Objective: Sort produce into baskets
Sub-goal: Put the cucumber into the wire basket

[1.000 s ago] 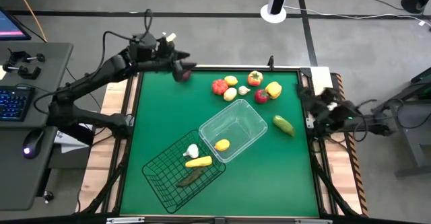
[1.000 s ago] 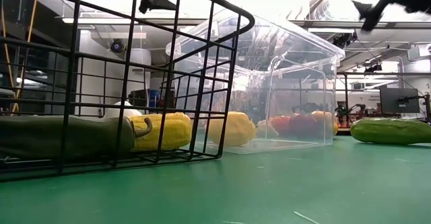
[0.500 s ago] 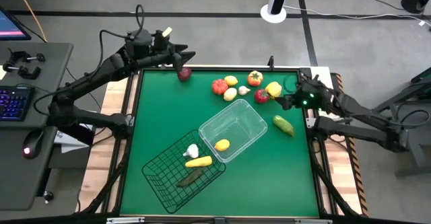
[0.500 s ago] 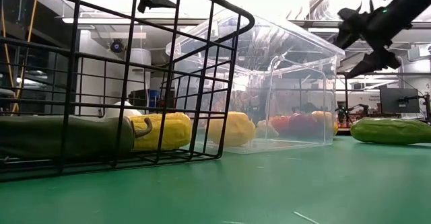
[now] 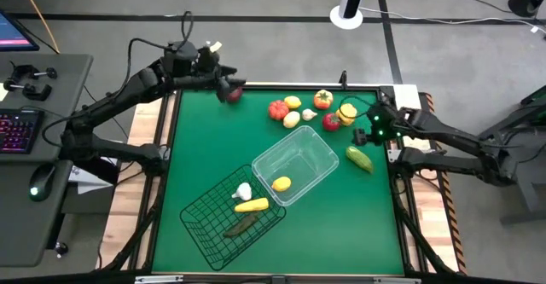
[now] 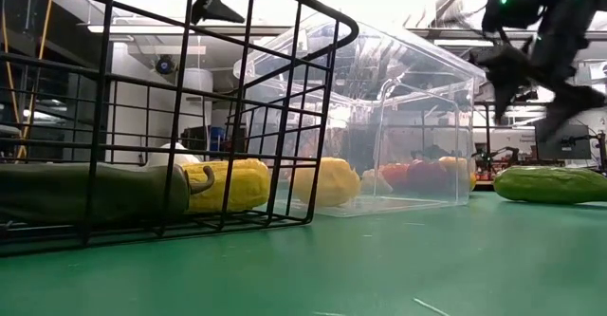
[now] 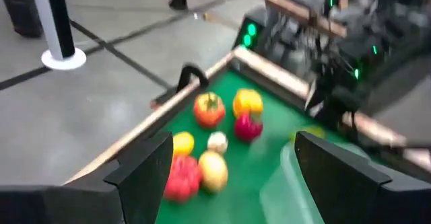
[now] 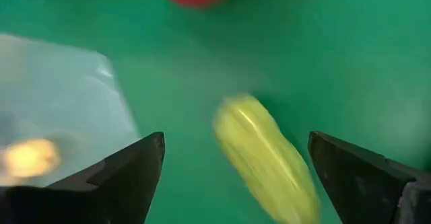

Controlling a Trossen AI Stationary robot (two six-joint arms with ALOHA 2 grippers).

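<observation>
Cucumber [image 8: 266, 160] seemingly between open right pincer [image 8: 236, 177] fingers.

A black wire basket [image 6: 285, 117] fills the left of the frame, holding a dark green vegetable [image 6: 90, 193] and yellow corn [image 6: 228, 184]. Right of it stands a clear plastic basket [image 6: 417, 117] with a yellow fruit [image 6: 327, 180] inside. A green cucumber [image 6: 550, 184] lies at the right edge, below an open dark gripper [image 6: 531, 88].

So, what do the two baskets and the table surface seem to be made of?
The black basket looks like thin metal wire, probably coated matte black: an open grid that shows its contents. The clear basket looks like glossy transparent plastic, with highlights on rounded corners. The table surface looks like matte green felt or a mat; which one is uncertain.
</observation>
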